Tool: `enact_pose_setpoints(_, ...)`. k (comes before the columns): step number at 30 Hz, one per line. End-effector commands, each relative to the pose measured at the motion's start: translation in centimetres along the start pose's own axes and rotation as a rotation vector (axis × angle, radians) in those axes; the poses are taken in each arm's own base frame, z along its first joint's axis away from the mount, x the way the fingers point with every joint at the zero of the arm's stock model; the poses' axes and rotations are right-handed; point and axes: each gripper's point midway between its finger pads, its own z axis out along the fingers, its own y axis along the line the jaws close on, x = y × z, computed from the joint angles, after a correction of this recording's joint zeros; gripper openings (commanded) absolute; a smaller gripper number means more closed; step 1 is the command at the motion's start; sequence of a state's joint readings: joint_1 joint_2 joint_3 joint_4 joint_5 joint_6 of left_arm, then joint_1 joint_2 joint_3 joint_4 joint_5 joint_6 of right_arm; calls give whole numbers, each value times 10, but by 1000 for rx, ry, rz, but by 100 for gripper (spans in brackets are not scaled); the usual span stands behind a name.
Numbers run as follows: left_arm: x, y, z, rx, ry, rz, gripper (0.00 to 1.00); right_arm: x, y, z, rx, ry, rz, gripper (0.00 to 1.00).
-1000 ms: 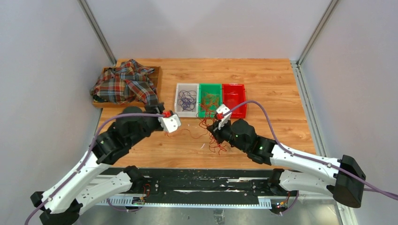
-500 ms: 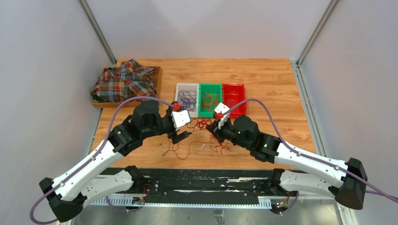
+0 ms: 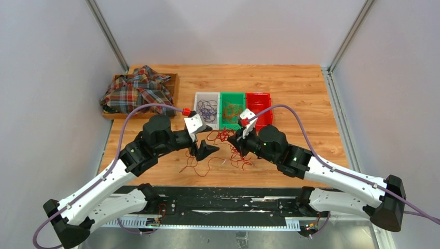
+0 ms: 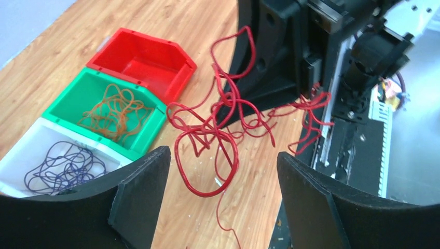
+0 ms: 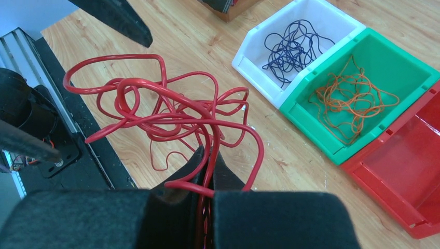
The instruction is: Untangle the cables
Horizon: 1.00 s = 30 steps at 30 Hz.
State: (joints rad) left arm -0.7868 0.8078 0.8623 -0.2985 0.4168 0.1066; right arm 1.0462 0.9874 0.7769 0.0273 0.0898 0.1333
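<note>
A clump of red cables [image 5: 155, 111] hangs from my right gripper [image 5: 210, 155], which is shut on several strands and holds them above the table. In the top view the clump [image 3: 223, 137] sits between the two grippers, with loose strands trailing on the wood [image 3: 200, 165]. My left gripper [image 4: 220, 161] is open and empty, and faces the red clump [image 4: 207, 135] from the left, just short of it. Purple cables [image 3: 207, 110] lie in the white bin [image 3: 198, 118]. Orange-brown cables [image 3: 233, 110] lie in the green bin [image 3: 232, 95].
A red bin [image 3: 258, 106] stands right of the green one, with no cables in it. A plaid cloth [image 3: 137, 93] fills a wooden tray at the back left. A black rail [image 3: 218, 205] runs along the near table edge.
My left arm has swung right toward the red clump with its jaws open. The right gripper has kept hold of the clump and risen slightly. Trailing strands have spread left.
</note>
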Motion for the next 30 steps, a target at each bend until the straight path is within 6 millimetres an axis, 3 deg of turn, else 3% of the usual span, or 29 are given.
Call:
enact_pose_setpoints(1,-10,17,6,-98,-62,-60,79,-28,-6,-6,41,-68,64,1)
enact_pose_setpoints(6,1,21,6,-141,-83,-108,83,-40,-9,-12,59,-117,118,1)
enact_pose_setpoints(14,-13,14,0,-122,-145,-170,82,-46,-6,-12,35,-140,183,1)
enact_pose_setpoints(17,-18,15,2,-123,-166,-188,78,-47,0,-11,10,-144,209,1)
enact_pose_setpoints(23,-16,10,8,-88,-159,-219,51,-49,0,-11,14,-155,248,1)
enact_pose_setpoints(30,-6,7,3,-93,-149,-241,54,-53,-6,-13,43,-189,280,1)
